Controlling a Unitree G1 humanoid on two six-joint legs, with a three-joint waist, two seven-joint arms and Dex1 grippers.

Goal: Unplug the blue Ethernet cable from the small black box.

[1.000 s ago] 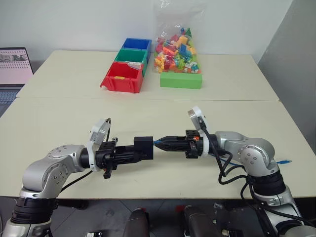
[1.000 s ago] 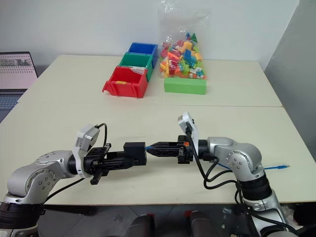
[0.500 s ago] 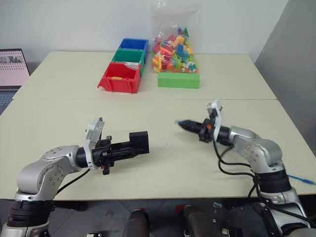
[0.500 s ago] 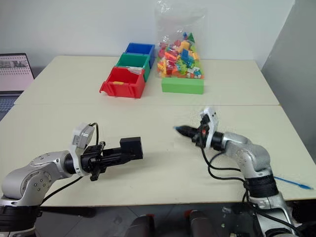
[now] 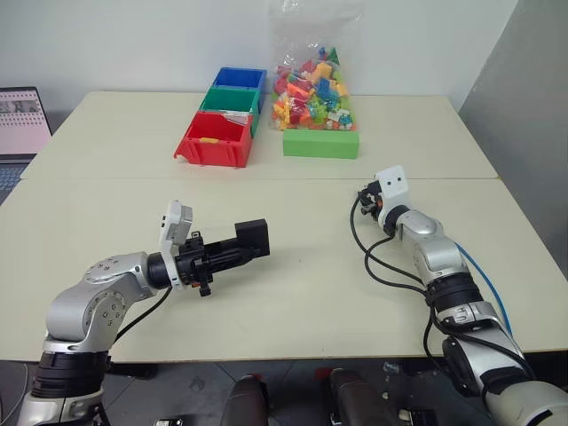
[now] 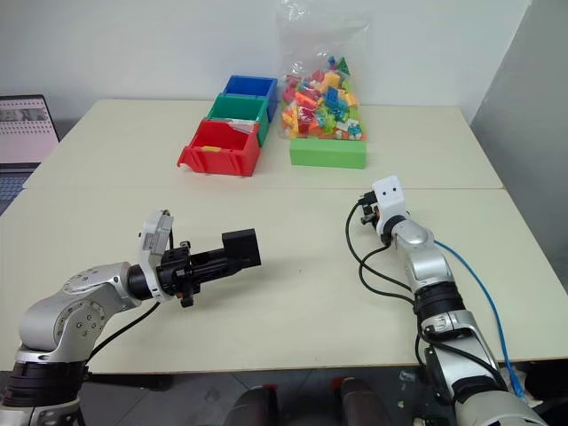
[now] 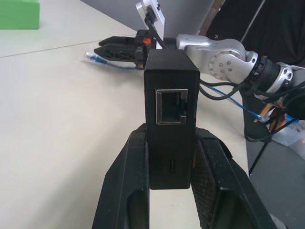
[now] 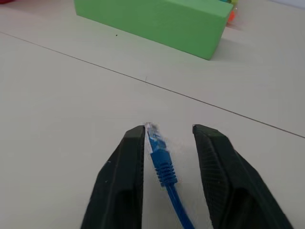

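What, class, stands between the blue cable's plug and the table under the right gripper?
Nothing visible. The blue Ethernet cable's plug sits between the right gripper's parted fingers, with bare table beneath and ahead; the green block lies farther off.

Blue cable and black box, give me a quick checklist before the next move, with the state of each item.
1. Cable out of the box: ok. The port on the black box is empty.
2. Box held: ok. Left pincer is shut on it.
3. Blue cable released: ok. Right pincer is open, with the plug between its fingers.
4. Plug resting on the table: cannot tell.
5. Cable free of the arm's black wires: cannot tell.
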